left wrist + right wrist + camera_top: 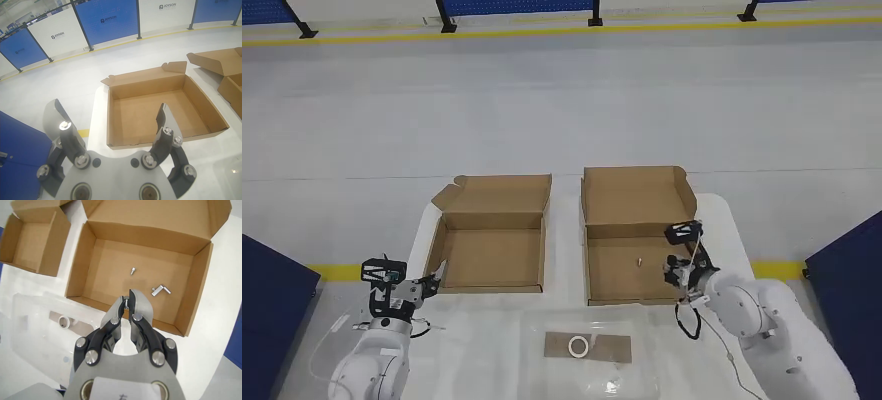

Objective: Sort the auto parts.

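Over to the right gripper [127, 295] first: up above the near right part of the right cardboard box [200, 279], fingers pinched nearly together on a small threaded bolt [126, 303], gripped tight between the black pads. Down on that box's floor, two parts already in: a little cap screw [133, 271] toward the middle, and an L-shaped metal bracket [160, 290] to its right, well apart from the screw, both lying flat. Lid flap folded back on the far side.

Now the left gripper [110, 111]: at the near left of the white worktop [564, 260], just off the near left corner of the left cardboard box [147, 85], fingers spread wide, nothing between them. Left box open as well, lid back on the far side. Both boxes side by side, a strip of worktop between them.

Near centre of the worktop, a clear plastic bin [637, 380] with a brown cardboard strip [614, 348], and on that strip a white ring [579, 346], apart from both grippers.
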Controlling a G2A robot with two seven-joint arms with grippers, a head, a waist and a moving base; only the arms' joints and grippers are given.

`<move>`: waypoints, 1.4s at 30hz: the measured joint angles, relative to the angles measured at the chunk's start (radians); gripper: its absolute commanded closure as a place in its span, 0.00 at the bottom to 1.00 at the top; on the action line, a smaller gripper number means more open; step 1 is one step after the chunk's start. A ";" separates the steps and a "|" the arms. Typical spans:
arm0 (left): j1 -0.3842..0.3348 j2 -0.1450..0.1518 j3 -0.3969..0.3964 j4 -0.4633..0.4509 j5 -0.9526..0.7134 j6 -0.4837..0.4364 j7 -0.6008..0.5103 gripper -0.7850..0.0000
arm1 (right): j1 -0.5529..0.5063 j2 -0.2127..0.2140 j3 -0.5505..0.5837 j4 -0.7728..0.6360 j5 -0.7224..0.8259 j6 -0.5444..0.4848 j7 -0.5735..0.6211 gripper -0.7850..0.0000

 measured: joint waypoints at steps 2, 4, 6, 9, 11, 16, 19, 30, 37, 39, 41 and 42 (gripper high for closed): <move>0.000 0.000 0.000 0.000 0.000 0.000 0.000 0.00 | 0.052 -0.007 -0.045 0.059 0.001 0.017 0.032 1.00; 0.000 0.000 0.000 0.000 0.000 0.000 0.000 0.00 | 0.084 -0.012 -0.069 0.103 -0.008 0.033 0.044 1.00; 0.000 0.000 0.000 0.000 0.000 0.000 0.000 0.00 | 0.090 -0.012 -0.073 0.113 -0.010 0.038 0.042 1.00; 0.000 0.000 0.000 0.000 0.000 0.000 0.000 0.00 | 0.088 -0.012 -0.071 0.110 -0.010 0.036 0.041 1.00; 0.000 0.000 0.000 0.000 0.000 0.000 0.000 0.00 | 0.088 -0.012 -0.071 0.110 -0.010 0.036 0.041 1.00; 0.000 0.000 0.000 0.000 0.000 0.000 0.000 0.00 | 0.093 -0.012 -0.087 0.118 -0.046 0.029 0.049 1.00; 0.000 0.000 0.000 0.000 0.000 0.000 0.000 0.00 | 0.143 -0.019 -0.130 0.146 -0.086 0.032 0.111 1.00; 0.000 0.000 0.000 0.000 0.000 0.000 0.000 0.00 | 0.433 -0.073 -0.298 0.422 -0.042 0.020 0.258 1.00; 0.000 0.000 0.000 0.000 0.000 0.000 0.000 0.00 | 0.570 -0.119 -0.402 0.613 -0.005 0.011 0.265 1.00; 0.000 0.000 0.000 0.000 0.000 0.000 0.000 0.00 | 0.603 -0.133 -0.431 0.667 0.006 0.009 0.259 1.00; 0.000 0.000 0.000 0.000 0.000 0.000 0.000 0.00 | 0.632 -0.147 -0.457 0.721 0.016 0.007 0.251 1.00; 0.000 0.000 0.000 0.000 0.000 0.000 0.000 0.00 | 0.643 -0.153 -0.468 0.743 0.022 0.006 0.247 1.00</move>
